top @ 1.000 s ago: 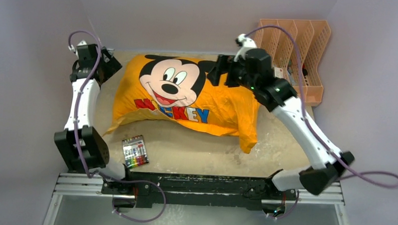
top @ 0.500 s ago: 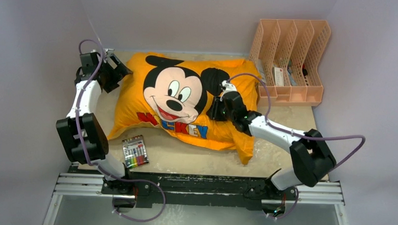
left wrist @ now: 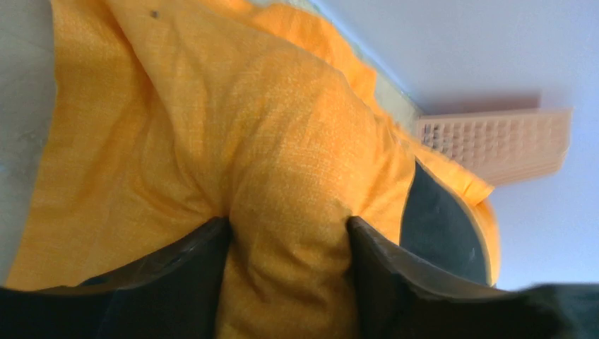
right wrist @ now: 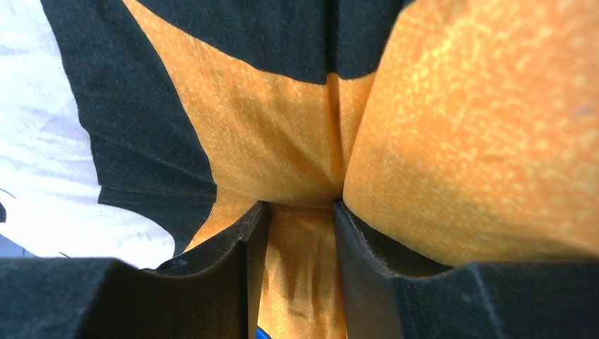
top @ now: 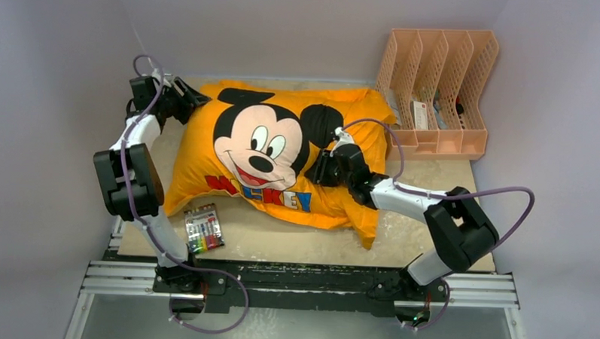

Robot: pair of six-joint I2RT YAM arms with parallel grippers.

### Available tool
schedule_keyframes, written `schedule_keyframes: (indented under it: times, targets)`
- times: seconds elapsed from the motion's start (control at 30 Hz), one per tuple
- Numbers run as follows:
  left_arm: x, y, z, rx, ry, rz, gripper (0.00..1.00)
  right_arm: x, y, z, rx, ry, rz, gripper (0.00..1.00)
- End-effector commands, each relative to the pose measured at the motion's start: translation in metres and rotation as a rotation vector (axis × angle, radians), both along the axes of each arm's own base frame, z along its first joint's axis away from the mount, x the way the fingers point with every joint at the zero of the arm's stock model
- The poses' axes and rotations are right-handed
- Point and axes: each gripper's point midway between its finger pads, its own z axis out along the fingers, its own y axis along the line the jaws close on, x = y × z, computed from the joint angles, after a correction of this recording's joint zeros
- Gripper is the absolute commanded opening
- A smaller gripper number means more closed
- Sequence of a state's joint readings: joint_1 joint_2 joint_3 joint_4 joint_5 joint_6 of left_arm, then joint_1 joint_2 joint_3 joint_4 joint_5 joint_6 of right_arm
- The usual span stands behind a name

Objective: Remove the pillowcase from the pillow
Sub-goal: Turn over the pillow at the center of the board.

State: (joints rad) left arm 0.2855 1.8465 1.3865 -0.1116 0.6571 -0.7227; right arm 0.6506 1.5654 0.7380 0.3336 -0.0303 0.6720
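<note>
The orange pillowcase [top: 341,201] with the Mickey Mouse face lies across the table, stuffed full. The pillow inside it is hidden. My left gripper [top: 196,102] is at the far left corner. In the left wrist view its fingers press both sides of a thick bulge of pillowcase [left wrist: 282,141], with the left gripper [left wrist: 288,226] still closing on it. My right gripper [top: 317,170] sits on top, just right of Mickey's face. The right wrist view shows the right gripper [right wrist: 300,208] shut on a narrow raised fold of pillowcase [right wrist: 459,141].
A peach file rack [top: 435,91] stands at the back right, close to the pillowcase's far right corner; the file rack [left wrist: 494,145] also shows in the left wrist view. A pack of coloured markers [top: 204,229] lies near the front left. The tan tabletop [top: 294,237] ends at walls on three sides.
My right arm swung down onto the pillowcase's middle and shut on a fold. My left gripper moved right onto the far left corner and narrowed on the bulge.
</note>
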Motion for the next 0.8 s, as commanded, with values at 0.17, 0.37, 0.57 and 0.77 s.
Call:
schedule_keyframes:
  times: [0.17, 0.37, 0.57, 0.77]
  targets:
    - [-0.044, -0.074, 0.112, 0.029, -0.285, -0.215, 0.00, -0.051, -0.032, -0.065, -0.307, 0.366, 0.082, 0.52]
    - [-0.081, -0.107, 0.280, 0.025, -0.659, -0.295, 0.00, 0.030, 0.012, 0.029, -0.280, 0.160, 0.077, 0.58]
    - [-0.148, -0.144, 0.352, 0.042, -0.846, -0.379, 0.00, 0.124, 0.048, 0.142, -0.263, -0.124, 0.010, 0.69]
    - [-0.193, -0.152, 0.275, 0.139, -0.737, -0.408, 0.00, 0.120, 0.040, 0.132, -0.211, -0.049, -0.003, 0.79]
